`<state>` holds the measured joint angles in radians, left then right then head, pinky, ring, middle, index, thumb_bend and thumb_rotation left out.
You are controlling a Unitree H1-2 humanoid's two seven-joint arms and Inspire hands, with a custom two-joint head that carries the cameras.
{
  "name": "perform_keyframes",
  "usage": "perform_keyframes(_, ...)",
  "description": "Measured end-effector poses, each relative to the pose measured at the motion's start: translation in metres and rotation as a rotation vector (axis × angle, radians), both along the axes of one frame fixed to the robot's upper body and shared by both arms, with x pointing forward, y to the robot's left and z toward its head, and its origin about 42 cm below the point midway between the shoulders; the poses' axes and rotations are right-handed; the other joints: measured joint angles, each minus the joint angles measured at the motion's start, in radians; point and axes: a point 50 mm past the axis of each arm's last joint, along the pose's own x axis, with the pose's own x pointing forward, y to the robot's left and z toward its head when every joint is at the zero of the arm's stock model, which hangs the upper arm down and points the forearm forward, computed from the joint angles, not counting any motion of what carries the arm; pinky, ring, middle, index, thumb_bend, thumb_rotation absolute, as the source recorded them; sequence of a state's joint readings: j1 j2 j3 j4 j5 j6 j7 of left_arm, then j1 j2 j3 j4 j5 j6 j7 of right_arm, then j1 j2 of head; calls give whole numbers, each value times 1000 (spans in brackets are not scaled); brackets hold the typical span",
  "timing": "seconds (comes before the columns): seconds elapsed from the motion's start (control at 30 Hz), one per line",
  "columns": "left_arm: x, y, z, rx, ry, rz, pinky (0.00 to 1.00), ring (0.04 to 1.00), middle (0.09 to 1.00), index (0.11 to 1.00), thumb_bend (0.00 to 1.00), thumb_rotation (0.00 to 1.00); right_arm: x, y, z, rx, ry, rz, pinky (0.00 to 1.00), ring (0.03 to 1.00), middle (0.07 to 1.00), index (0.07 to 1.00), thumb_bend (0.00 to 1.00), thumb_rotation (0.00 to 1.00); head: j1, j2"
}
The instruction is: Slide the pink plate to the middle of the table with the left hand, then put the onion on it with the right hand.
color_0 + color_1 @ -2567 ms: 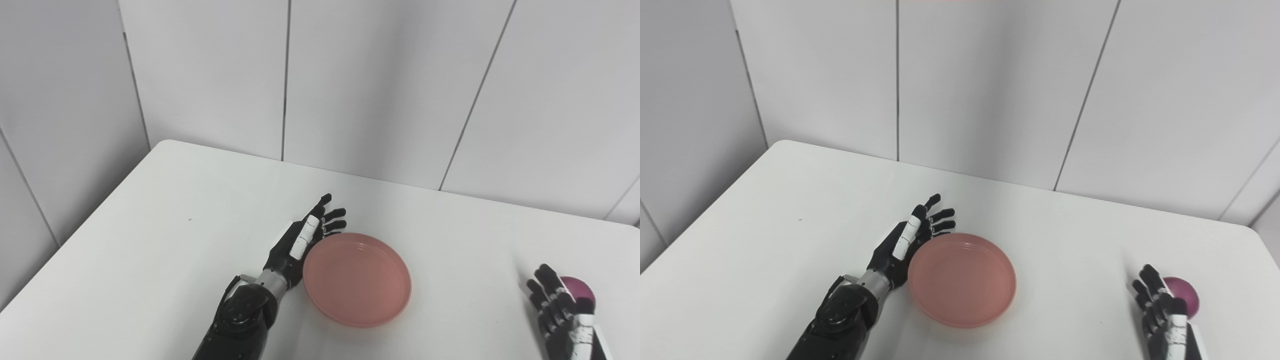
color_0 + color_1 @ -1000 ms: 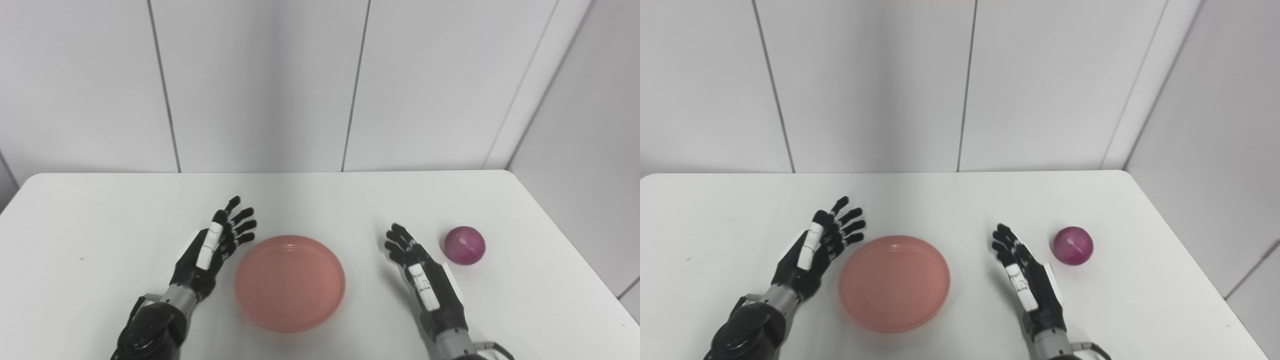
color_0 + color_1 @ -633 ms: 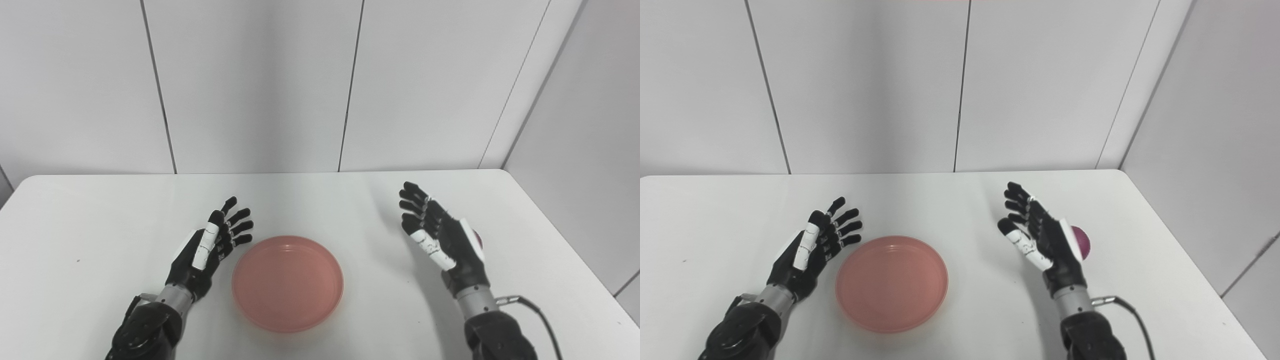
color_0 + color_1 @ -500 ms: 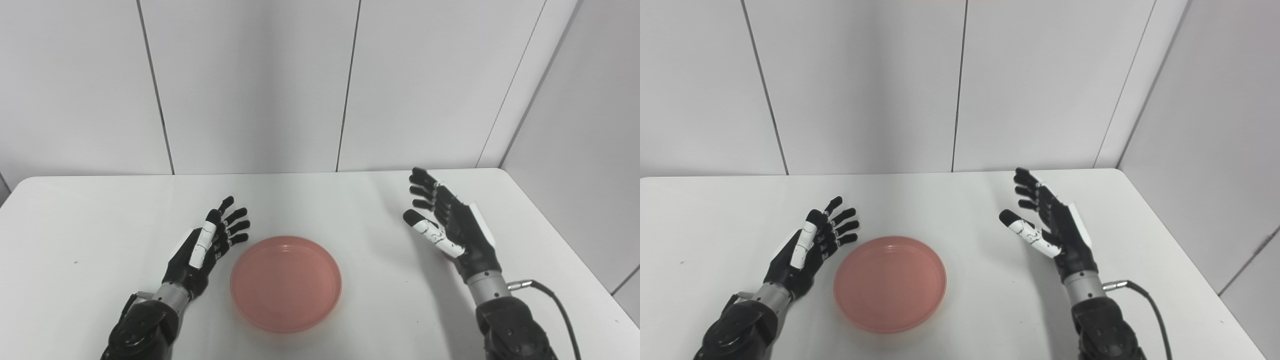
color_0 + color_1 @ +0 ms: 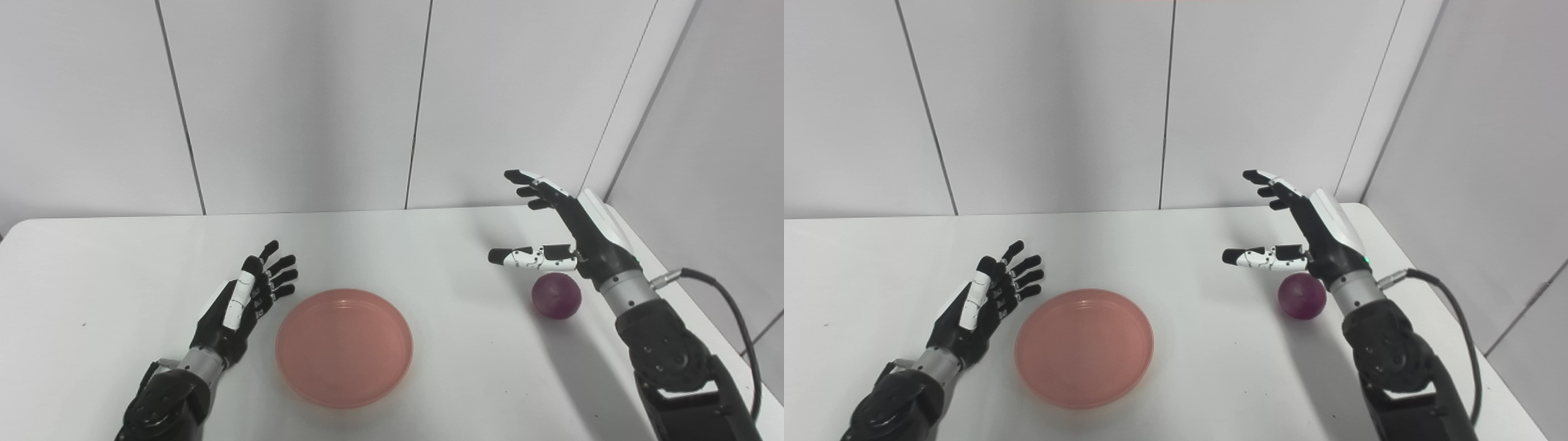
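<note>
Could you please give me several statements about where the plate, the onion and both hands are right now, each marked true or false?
1. The onion lies on the pink plate. False: it sits on the white table, well to the right of the plate.
2. The right hand is raised above the onion with its fingers spread, holding nothing. True.
3. The left hand grips the plate's rim. False: it is open beside the plate's left edge, holding nothing.
4. The pink plate has nothing on it. True.
5. The onion is purple. True.
</note>
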<state>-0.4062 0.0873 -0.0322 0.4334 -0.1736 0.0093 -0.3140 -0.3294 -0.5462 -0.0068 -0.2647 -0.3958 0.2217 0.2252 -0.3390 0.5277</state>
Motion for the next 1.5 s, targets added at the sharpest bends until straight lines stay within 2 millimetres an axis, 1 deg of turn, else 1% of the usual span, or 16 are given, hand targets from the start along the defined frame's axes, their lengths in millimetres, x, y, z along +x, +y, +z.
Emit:
perform_keyframes(0.03,0,0,0,0,0,0,878,896,921,1000,878,962,2,-1,2,-49,15,1,734,829,865,848,1000,276,0,0)
perform_keyframes(0.07,0,0,0,0,0,0,875,893,920,1000,882,962,4,-2,4,-90,32,3,708,810,849,830,1000,239,0,0)
perform_keyframes(0.17,0,0,0,-1,0,1,872,892,919,1000,887,962,10,-10,11,-215,77,-10,688,804,853,841,1000,253,-2,0)
perform_keyframes(0.2,0,0,0,-1,0,1,866,889,915,1000,887,966,12,-13,14,-241,84,-20,653,802,848,838,1000,257,-2,0)
perform_keyframes(0.3,0,1,0,-1,0,2,862,889,915,1000,875,975,21,-17,19,-407,166,-21,623,800,844,826,1000,262,-2,0)
perform_keyframes(0.43,0,1,0,0,0,2,865,893,918,1000,869,980,28,-17,24,-535,243,-48,622,811,853,820,1000,163,-2,0)
perform_keyframes(0.5,0,1,0,0,0,2,860,894,920,1000,864,982,31,-14,23,-576,277,-46,622,820,862,830,1000,104,-2,-5)
perform_keyframes(0.57,0,1,0,0,0,2,854,890,916,1000,865,980,34,-11,19,-610,331,-32,611,820,862,832,1000,80,0,-5)
perform_keyframes(0.67,0,1,0,0,-1,2,852,891,917,1000,869,979,38,-13,16,-628,397,-22,606,814,864,835,1000,80,0,-3)
perform_keyframes(0.73,0,1,0,0,-1,2,849,891,916,1000,874,977,41,-15,17,-643,424,-25,608,816,870,840,1000,79,0,-2)
perform_keyframes(0.87,0,1,0,-1,-1,4,854,888,915,1000,881,976,49,-19,23,-674,493,-55,651,851,890,845,1000,151,3,-3)
perform_keyframes(0.97,0,1,0,-2,-2,3,854,891,917,1000,884,976,56,-24,24,-686,547,-89,645,847,883,839,1000,171,3,-2)
perform_keyframes(1.0,0,0,1,-2,-2,2,854,893,919,1000,885,975,57,-25,24,-689,558,-95,662,853,881,838,1000,186,3,-2)
perform_keyframes(1.27,-1,1,1,-3,-3,4,847,891,920,1000,897,970,62,-33,10,-689,674,-106,696,878,913,845,1000,191,5,-2)
perform_keyframes(1.37,-1,1,1,-3,-5,5,852,891,920,1000,896,973,62,-34,8,-687,703,-105,669,853,906,841,1000,193,2,3)
perform_keyframes(1.5,-2,1,1,-3,-6,5,844,890,921,1000,885,979,62,-36,6,-679,720,-112,664,846,908,841,1000,199,3,0)
